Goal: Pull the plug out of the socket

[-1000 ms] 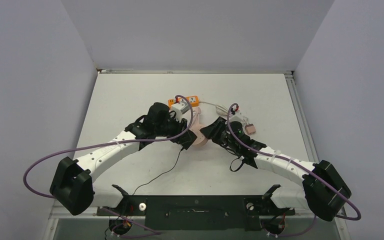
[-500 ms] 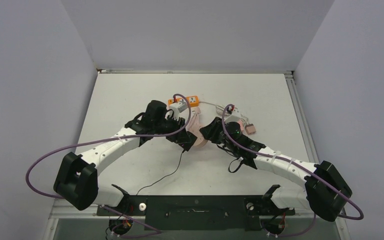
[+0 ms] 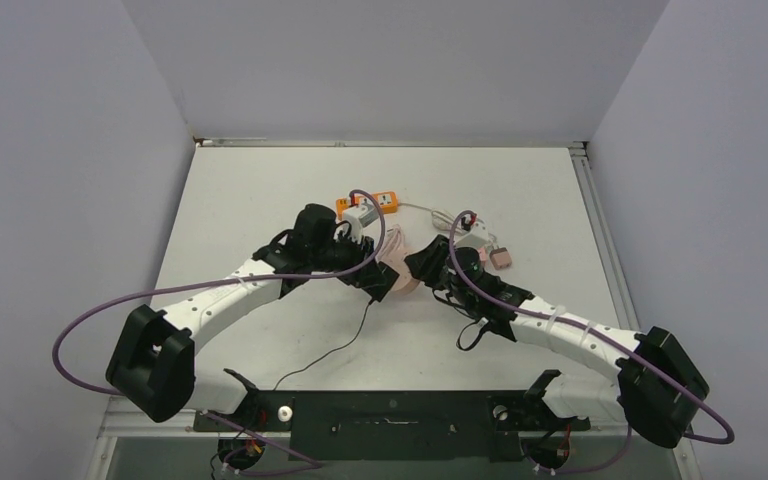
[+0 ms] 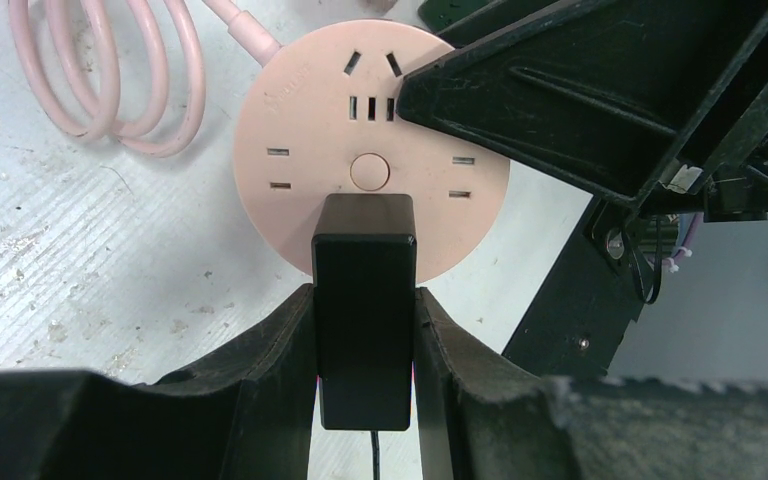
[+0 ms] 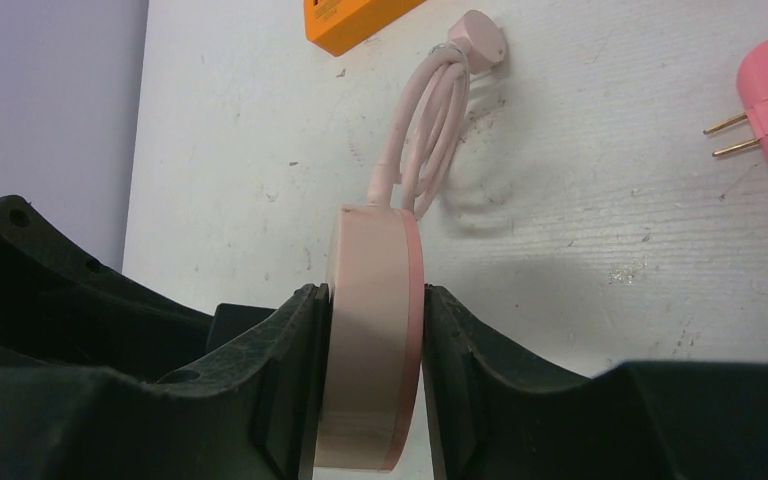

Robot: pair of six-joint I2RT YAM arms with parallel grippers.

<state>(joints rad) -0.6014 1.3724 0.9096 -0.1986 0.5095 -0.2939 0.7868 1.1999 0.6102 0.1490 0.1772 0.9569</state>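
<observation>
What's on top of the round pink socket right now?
A black plug stands on the socket near its rim, pinched by the left gripper. The right gripper clamps the socket. The plug's prongs and the slots beneath are covered, so seating depth cannot be seen.

Robotics laboratory test cell, as I view it remotely: plain pale walls [image 3: 60,150] box in a scuffed white table [image 3: 250,190], with a black mounting rail [image 3: 390,410] bolted along its near edge; likely a purpose-built enclosure.
</observation>
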